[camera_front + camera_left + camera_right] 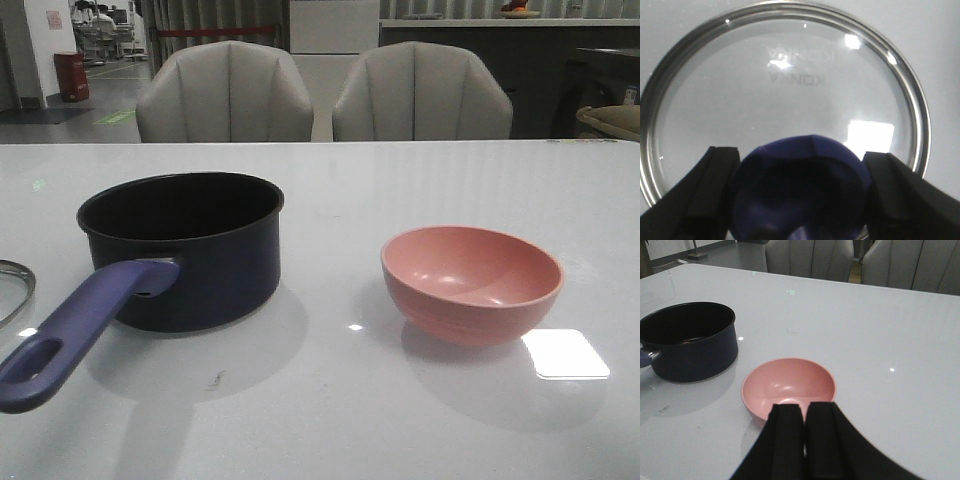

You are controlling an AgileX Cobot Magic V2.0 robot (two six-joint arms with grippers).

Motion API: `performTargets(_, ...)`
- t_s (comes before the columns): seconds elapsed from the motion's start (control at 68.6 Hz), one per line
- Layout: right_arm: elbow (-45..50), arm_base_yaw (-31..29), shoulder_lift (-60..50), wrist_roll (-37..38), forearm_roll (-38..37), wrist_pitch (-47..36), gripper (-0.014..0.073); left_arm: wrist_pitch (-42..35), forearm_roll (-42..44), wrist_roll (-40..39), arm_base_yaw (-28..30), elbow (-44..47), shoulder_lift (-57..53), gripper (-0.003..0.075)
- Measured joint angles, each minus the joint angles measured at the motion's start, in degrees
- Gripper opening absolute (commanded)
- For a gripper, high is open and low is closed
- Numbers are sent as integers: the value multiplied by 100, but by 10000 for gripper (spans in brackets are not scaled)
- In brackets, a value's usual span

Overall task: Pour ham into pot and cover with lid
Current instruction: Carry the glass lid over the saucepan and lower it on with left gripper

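Lid [12, 288] mostly cut off, front view.

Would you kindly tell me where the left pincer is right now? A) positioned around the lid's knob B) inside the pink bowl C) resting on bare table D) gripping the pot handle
A: in the left wrist view the left pincer has its fingers either side of the lid's blue knob.

Glass lid [780, 100], glossy table [330, 190]
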Motion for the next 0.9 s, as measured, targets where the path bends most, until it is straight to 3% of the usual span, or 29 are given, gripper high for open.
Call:
performTargets(0.423, 0, 0, 0, 0, 0, 0, 157, 620, 46, 348, -117, -1074, -547, 183)
performTargets(0.903, 0, 0, 0, 0, 0, 0, 157, 1236, -58, 457, -2252, -2335, -443, 184)
